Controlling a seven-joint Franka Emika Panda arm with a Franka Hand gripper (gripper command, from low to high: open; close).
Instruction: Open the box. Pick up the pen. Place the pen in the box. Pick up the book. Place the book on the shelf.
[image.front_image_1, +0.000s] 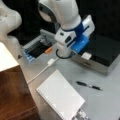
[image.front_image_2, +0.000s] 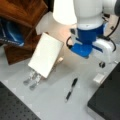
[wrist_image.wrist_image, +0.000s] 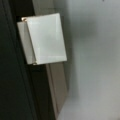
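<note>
While box (image.front_image_1: 100, 53) stays closed, pen (image.front_image_2: 71, 89) on grey table (image.front_image_1: 100, 100)

Black-lidded box (image.front_image_1: 105, 53), white latch (wrist_image.wrist_image: 43, 38), white book (image.front_image_1: 61, 96), black-and-silver pen (image.front_image_2: 71, 89).

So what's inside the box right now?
Cannot be seen: the box has its black lid down, white latch at the front. The pen lies outside on the table.

We see the arm (image.front_image_1: 62, 15) coming in from top centre in both front views, wrist angled down. Gripper fingers are visible in both front views; blue-and-white wrist section (image.front_image_2: 87, 45) sits upper right of frame, pointing down.
</note>
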